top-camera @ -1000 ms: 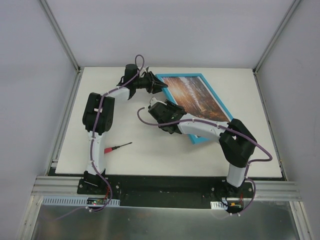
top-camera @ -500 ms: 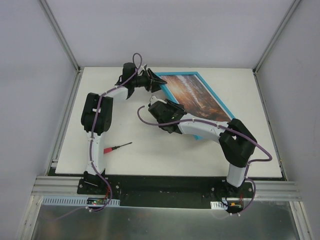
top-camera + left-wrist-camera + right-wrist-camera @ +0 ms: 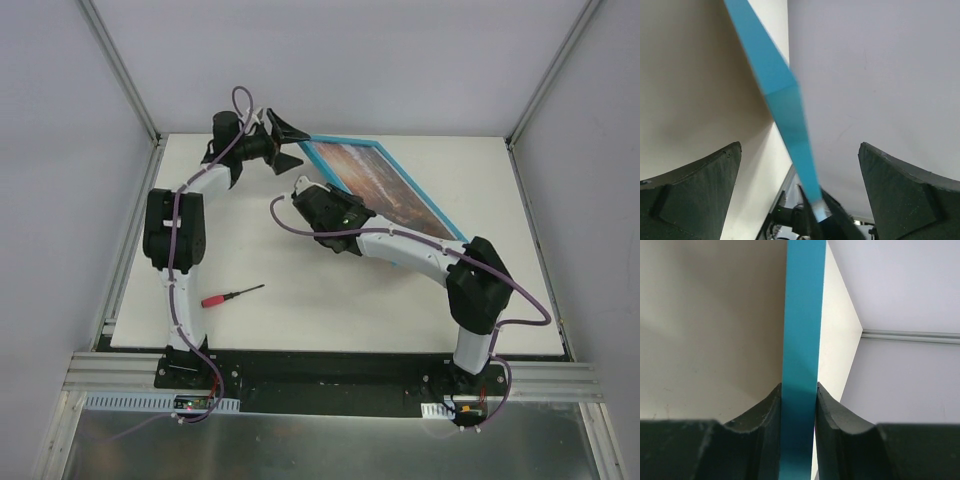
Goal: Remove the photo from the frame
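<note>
Frame (image 3: 801,340) — pinched by right fingers (image 3: 766,421).

The turquoise frame (image 3: 425,195) sat upper right of centre in the top view, tilted up off the surface (image 3: 300,300), its long sides running diagonally. The photo (image 3: 365,178), an orange-brown forest scene, lay inside it.

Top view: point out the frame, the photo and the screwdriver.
frame (image 3: 425,197), top view, on its right turquoise border.
photo (image 3: 375,185), top view, on the middle of the print.
screwdriver (image 3: 215,299), top view, on the red handle.
</note>
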{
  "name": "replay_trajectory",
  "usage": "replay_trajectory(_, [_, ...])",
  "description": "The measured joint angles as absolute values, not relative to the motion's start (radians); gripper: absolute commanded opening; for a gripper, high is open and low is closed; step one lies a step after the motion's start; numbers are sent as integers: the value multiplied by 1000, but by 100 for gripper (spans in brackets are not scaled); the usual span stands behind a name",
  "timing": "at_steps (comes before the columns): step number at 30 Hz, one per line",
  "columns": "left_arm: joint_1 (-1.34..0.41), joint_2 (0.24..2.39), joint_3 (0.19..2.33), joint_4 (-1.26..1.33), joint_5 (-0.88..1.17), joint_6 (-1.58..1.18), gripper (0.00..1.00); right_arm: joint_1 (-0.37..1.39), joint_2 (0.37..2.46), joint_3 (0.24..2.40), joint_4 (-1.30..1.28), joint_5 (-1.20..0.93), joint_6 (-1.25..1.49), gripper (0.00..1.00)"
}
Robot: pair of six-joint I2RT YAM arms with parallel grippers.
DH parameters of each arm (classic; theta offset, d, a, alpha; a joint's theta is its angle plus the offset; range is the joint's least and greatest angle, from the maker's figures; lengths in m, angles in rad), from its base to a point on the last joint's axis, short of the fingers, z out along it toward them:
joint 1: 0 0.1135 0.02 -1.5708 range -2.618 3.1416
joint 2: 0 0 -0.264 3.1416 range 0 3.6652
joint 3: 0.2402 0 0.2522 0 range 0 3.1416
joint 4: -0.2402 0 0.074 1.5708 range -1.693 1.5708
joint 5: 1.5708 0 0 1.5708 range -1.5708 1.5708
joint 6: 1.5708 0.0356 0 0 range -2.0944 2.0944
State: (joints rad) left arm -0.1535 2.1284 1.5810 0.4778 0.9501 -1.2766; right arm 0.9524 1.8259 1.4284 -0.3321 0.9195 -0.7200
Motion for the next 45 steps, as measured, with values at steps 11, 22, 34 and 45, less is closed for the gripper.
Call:
replay_trajectory(11, [62, 2035, 1557, 257, 1049, -1010, 99, 902, 1806, 1673, -558, 761, -613, 1])
replay_trajectory(22, [93, 1882, 1321, 204, 1122, -863, 99, 780, 1803, 1868, -749, 617, -502, 1])
replay_trajectory(34, [93, 1848, 1257, 192, 1151, -822, 99, 642, 1734, 1932, -824, 437, -404, 1])
replay_trajectory(45, [93, 1840, 1239, 180, 1170, -819, 99, 340, 1689, 1962, -830, 181, -282, 1])
